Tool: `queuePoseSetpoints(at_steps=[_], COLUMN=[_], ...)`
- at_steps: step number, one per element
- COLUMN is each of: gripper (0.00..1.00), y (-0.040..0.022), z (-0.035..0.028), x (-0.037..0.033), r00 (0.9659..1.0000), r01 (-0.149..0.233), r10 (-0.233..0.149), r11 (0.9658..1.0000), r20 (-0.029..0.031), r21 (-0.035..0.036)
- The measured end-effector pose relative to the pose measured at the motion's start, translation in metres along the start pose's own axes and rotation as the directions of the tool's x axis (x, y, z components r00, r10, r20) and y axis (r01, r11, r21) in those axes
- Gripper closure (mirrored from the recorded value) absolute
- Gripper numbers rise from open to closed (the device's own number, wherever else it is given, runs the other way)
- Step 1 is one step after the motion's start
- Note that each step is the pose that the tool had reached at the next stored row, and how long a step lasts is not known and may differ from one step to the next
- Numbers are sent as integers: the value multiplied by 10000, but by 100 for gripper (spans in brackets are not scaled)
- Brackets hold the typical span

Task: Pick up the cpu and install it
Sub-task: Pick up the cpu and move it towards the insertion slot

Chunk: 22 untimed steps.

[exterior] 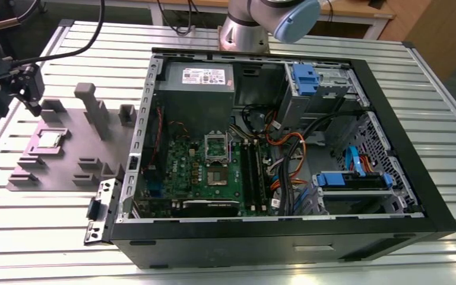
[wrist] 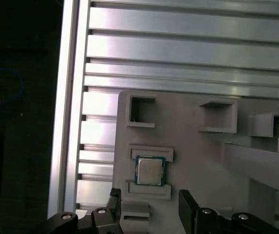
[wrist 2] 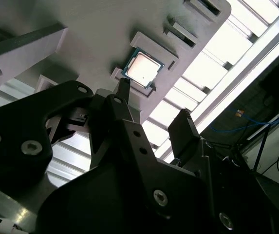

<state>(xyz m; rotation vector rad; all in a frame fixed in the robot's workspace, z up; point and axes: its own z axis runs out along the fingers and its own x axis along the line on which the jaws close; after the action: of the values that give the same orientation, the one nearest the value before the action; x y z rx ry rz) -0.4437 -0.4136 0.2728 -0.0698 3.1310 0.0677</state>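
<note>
The cpu (exterior: 50, 138) is a small silvery square lying flat in a shallow seat of the grey fixture (exterior: 93, 148), at the exterior view's left. My gripper (exterior: 31, 104) hangs above the fixture's far left corner, apart from the chip and not touching it. In both wrist views the cpu (wrist 2: 143, 68) (wrist: 150, 170) lies just beyond the fingertips. The two black fingers (wrist: 114, 200) stand spread apart with nothing between them, so the gripper (wrist: 151, 202) (wrist 2: 154, 109) is open. The empty socket (exterior: 216, 148) sits on the green board inside the open computer case.
The black computer case (exterior: 291, 237) lies open on the slatted aluminium table (exterior: 38, 231), with cables, memory sticks and blue drive brackets inside. A tall grey post rises from the fixture close to the chip. The table edge (wrist: 68, 122) runs near the fixture.
</note>
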Motion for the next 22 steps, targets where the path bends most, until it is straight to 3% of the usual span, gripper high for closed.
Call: queuePoseSetpoints(at_steps=[10, 19, 22], gripper=[41, 41, 41], y=[-5, -4, -4], z=[39, 199, 218], x=[1, 3, 4], r00=[10000, 10000, 10000], r01=[69, 81, 80], r10=[-69, -81, -80], r11=[10000, 10000, 10000], r20=[-3, -5, -10], r21=[3, 3, 5])
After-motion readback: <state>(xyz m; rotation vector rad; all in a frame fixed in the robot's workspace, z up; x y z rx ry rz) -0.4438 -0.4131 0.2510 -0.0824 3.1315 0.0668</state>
